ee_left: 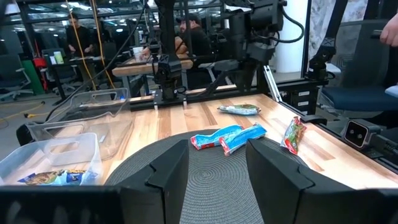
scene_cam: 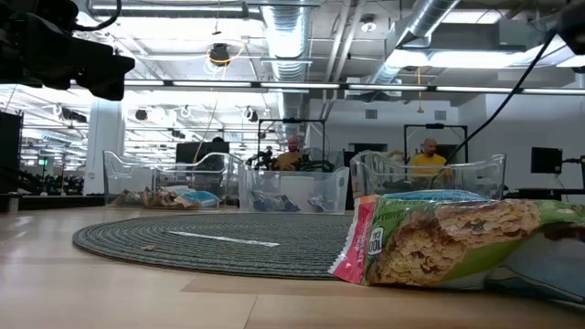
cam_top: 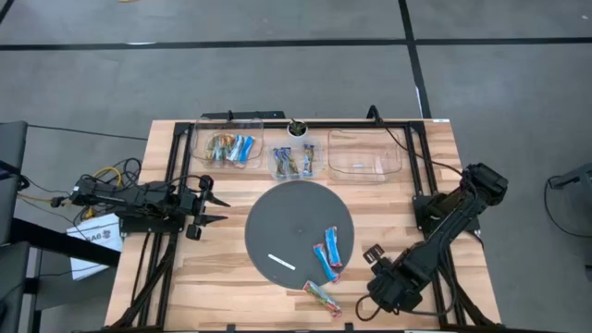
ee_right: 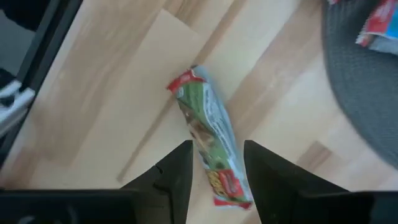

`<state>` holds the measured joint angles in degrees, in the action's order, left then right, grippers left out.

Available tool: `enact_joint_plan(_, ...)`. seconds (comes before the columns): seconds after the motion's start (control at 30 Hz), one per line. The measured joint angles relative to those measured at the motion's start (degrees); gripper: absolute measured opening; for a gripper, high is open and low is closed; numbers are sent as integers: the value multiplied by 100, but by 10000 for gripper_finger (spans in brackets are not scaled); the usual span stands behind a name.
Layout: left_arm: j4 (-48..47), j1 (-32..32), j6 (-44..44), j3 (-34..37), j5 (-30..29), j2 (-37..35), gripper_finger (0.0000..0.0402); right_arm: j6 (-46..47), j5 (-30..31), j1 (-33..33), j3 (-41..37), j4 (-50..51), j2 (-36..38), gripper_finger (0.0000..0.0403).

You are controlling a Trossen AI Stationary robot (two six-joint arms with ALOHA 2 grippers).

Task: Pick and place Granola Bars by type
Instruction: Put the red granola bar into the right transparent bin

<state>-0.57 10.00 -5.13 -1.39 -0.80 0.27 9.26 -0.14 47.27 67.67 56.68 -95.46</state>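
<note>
Green bar [ee_right: 208, 140] lies on bare wood hidden by the right arm in the high view, off the mat [cam_top: 277, 222]; right gripper [ee_right: 214, 168], fingers apart above it, should straddle its width squarely before closing.

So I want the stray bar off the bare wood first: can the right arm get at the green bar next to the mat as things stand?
Probably yes. The right gripper hangs over the green bar with its fingers open either side of it. The bar lies alone on the wooden table, clear of the round mat, with nothing else over it.
</note>
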Motion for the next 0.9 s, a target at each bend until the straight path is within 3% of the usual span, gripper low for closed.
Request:
enact_joint_plan(0.2,0,0,0,0,8,0,154,227,68,205,-38,-41,-301,146)
enact_joint_plan(0.57,-1,-1,0,0,11,0,154,280,513,221,-151,50,-419,239)
enact_joint_plan(0.9,0,0,0,0,11,0,154,295,283,214,-416,-299,-710,233)
